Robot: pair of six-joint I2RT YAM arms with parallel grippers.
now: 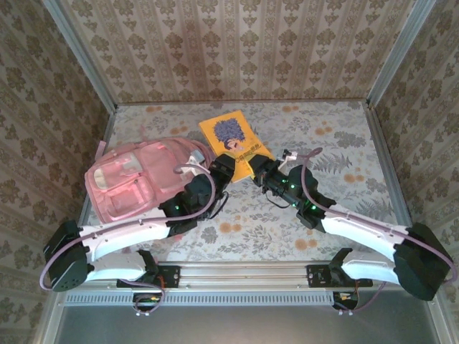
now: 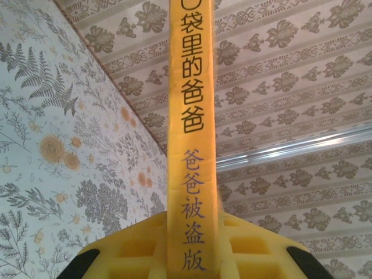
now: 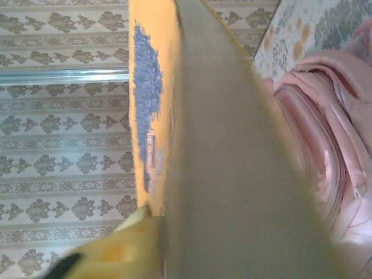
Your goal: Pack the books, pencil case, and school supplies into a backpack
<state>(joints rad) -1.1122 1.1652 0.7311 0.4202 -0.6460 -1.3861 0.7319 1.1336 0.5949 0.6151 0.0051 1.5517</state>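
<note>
And here the yellow book is seen mid-table, just to the right of the backpack, its near edge taken up where the two arms meet. The cover is bright yellow and glossy, a flat rectangle with a dark blue, curly-textured picture at its middle. From the left wrist the spine is viewed end-on as a narrow orange-yellow strip; bold dark characters, 袋里的爸爸, are read down it, and smaller purplish ones, 爸爸被盗版, are set below. The left gripper is clamped on that spine, a moulded yellow finger with a ribbed, pocketed face pressed in on either side. The right gripper is placed at the same near edge, a little further right. From the right wrist the page edge is shown as a broad, blurred grey-tan band, with the yellow cover and its blue print to the left. One yellow finger is laid against the cover; the other is hidden behind the book, so a firm clench cannot be told. The backpack is made of soft, light pink fabric, rounded and padded, with glossy clear-windowed pockets on its front and folded seams. The table is covered in a cloth printed with ferns and orange flowers.
</note>
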